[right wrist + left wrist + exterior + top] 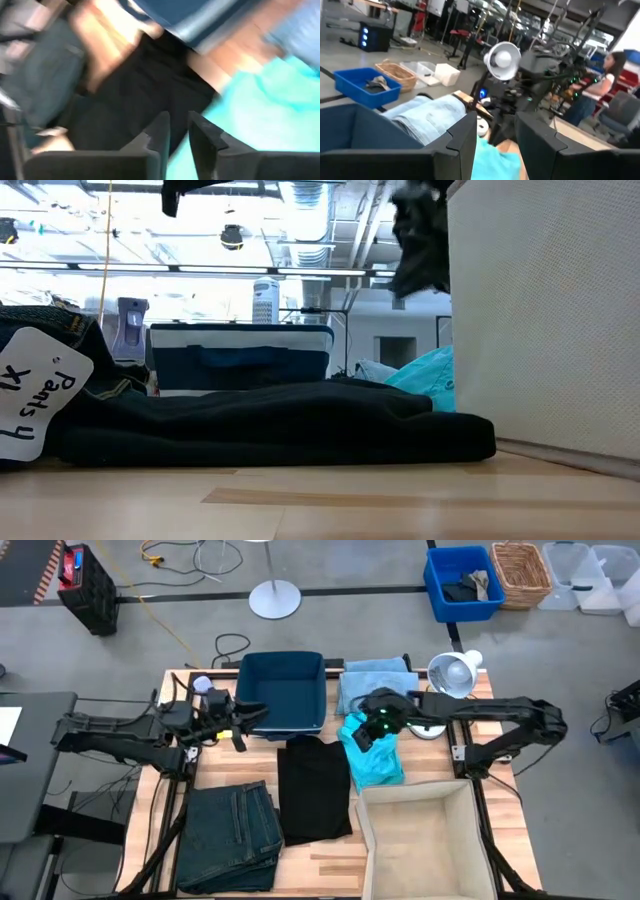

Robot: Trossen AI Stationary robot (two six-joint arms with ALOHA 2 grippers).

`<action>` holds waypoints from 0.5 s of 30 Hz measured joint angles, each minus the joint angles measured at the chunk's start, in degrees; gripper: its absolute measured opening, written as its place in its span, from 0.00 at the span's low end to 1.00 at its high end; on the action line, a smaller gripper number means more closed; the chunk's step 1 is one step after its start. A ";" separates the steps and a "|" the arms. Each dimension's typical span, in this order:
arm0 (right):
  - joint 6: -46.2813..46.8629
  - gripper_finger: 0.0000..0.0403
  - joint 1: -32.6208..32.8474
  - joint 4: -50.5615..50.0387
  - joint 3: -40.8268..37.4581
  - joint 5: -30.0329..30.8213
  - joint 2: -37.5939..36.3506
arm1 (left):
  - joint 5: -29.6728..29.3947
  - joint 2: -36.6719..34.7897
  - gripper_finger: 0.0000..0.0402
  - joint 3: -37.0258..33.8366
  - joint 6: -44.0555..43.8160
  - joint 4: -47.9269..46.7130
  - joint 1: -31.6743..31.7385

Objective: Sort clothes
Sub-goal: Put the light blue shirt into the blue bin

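Looking at clothes: four pieces are sitting spread over the wooden table (pixel 330 850), none of them sorted into a container.
Teal-green top (pixel 374 758): crumpled in a bright heap, lying just right of the black shirt and touching the beige fabric box (pixel 425 840) at its far edge.
Black shirt (pixel 313 788): lying flat in a long dark rectangle mid-table, its far end reaching the dark blue bin (pixel 282 690).
Dark green-grey jeans (pixel 230 835): folded, sitting at the near left corner, hanging close to the table edge; a paper tag is showing in the low view.
Light blue denim piece (pixel 372 688): folded at the far edge, just right of the bin.
Right gripper (pixel 365 735): hovering over the teal-green top's left side, fingers standing a narrow gap apart with nothing between them.
Left gripper (pixel 240 720): hanging at the bin's left rim, fingers spread apart, holding nothing.
Open room: bare wood is showing between the jeans and the shirt, and along the near edge.
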 joint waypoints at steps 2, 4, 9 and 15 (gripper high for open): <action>0.02 0.31 -0.46 -4.95 2.07 0.20 2.56 | 0.02 1.00 0.32 0.06 0.48 0.03 -0.33; 0.02 0.38 -0.81 -7.95 3.12 0.83 4.53 | 0.01 1.67 0.32 0.07 0.42 -0.03 -0.58; -0.13 0.54 -0.81 -10.85 4.05 3.56 8.04 | 0.06 2.49 0.32 0.11 -0.40 0.19 -1.57; 0.00 0.62 -0.88 -16.65 4.06 4.62 12.94 | 0.11 2.51 0.32 0.12 -0.38 0.14 -2.24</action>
